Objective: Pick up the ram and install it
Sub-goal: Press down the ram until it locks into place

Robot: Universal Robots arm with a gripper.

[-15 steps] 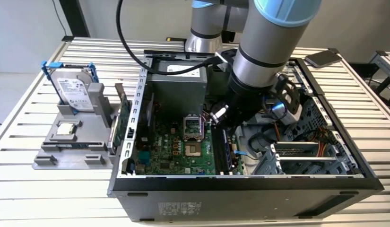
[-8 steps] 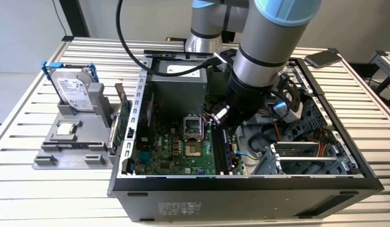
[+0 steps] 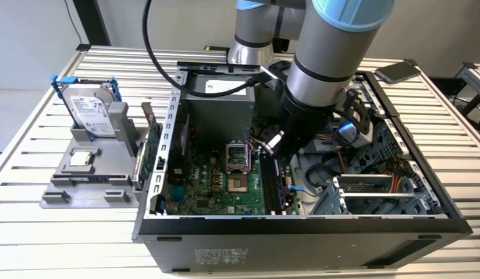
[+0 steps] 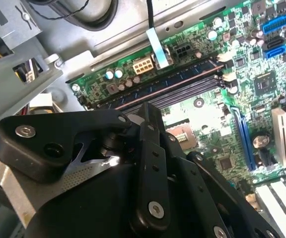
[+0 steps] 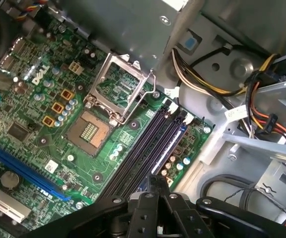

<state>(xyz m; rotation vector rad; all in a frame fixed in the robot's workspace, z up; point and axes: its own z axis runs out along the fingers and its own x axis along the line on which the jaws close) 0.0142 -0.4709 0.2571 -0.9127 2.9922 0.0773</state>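
Black metal gripper (image 5: 155, 191), fingers pressed together with nothing between them; long black memory slots (image 5: 148, 148) on green motherboard (image 5: 43, 124) directly beneath fingers.

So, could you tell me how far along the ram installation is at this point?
Pickup looks done: a dark stick that may be the ram lies along the outermost of the black memory slots. In hand: the gripper sits low inside the open computer case, just above those slots. Left: confirming the seating, since I cannot tell whether the stick is fully pressed in.
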